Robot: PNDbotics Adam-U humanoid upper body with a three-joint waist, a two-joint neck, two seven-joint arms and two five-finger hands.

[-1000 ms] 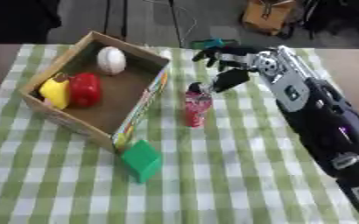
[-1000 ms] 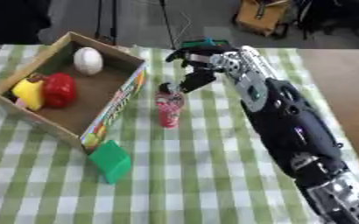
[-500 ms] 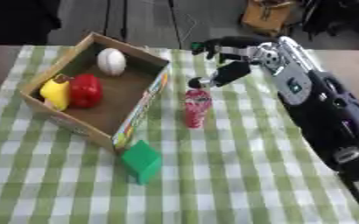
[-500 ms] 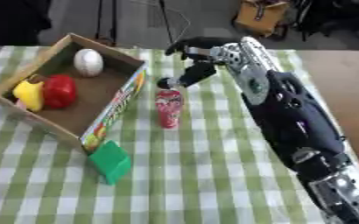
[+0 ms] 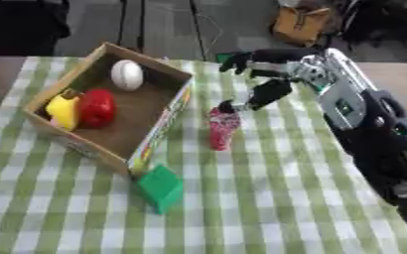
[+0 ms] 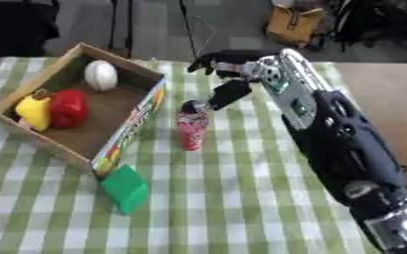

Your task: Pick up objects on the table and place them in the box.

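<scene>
The red can stands upright beside the box; our right robot hand hovers spread above it, poised, we judge, to grasp.

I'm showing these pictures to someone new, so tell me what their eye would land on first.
First the big black right arm sweeping in from the right, its right hand spread open just above and behind a red can that stands upright mid-table. Next the cardboard box on the left, holding a white ball, a red pepper and a yellow fruit. A green block lies on the green checked cloth by the box's near corner.
</scene>
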